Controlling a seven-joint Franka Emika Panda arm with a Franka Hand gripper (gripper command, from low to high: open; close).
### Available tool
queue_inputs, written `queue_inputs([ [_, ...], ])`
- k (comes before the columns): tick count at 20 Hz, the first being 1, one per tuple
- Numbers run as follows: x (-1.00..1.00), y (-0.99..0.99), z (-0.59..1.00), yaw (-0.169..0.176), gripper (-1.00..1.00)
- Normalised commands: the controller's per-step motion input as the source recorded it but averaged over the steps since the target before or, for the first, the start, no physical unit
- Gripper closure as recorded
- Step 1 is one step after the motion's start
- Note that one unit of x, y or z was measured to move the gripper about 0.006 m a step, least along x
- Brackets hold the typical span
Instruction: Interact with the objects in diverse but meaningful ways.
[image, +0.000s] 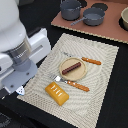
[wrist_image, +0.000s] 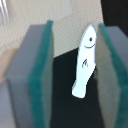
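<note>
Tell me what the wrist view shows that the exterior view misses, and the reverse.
Only the wrist view shows the tool's green-faced fingers spread apart, and the whole of a small white figure between them beside one pad; contact is unclear. Only the exterior view shows the plate with the sausage, the bread block, the whole fork, the knife and the grey pots. Both show the woven mat.

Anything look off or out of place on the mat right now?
Mostly tidy: the sausage lies on its plate, the bread block sits flat on the mat. One oddity: the wrist view shows a white fish-shaped figure between the gripper's pads, leaning against one.
</note>
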Motion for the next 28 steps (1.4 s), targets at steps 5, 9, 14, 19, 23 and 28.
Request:
queue_inputs([
  [5, -0.81, 0.13, -0.41, 0.094, -1.0],
  [9, -0.93, 0.01, -0.51, 0.028, -1.0],
  [14, -0.95, 0.0, -0.48, -0.03, -1.0],
  [19, -0.46, 0.01, -0.24, -0.104, -1.0],
  [23, 0.17, 0.01, -0.02, -0.105, -1.0],
  [28, 0.45, 0.16, 0.02, -0.076, -1.0],
])
